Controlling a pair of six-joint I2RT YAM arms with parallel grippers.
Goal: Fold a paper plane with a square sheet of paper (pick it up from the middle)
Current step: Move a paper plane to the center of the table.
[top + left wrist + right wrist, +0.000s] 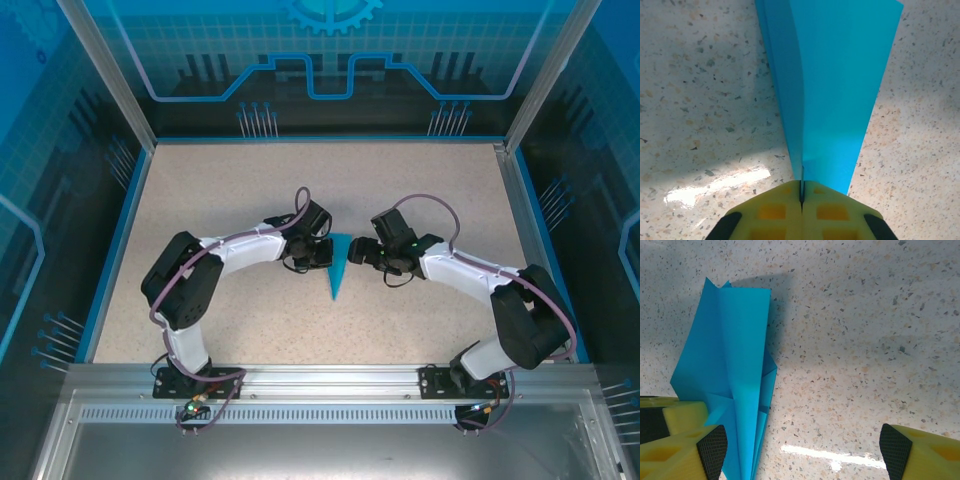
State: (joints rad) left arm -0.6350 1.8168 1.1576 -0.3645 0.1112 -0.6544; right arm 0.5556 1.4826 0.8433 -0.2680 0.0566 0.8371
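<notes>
One paper plane (830,90), top cropped, clamped in L fingers (775,217); R fingers (925,455) apart.

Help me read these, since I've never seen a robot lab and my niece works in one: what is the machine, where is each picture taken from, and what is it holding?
These are two small robot arms bolted side by side at the near edge of a speckled table. The overhead picture looks down from above and behind them. The other two come from cameras on the wrists, so each shows its own yellow fingers at the bottom. Between the arms is a teal-blue paper plane, folded into a narrow dart. The left end effector is shut, pinching the plane's edge. The right end effector stands open beside the plane, holding nothing.
</notes>
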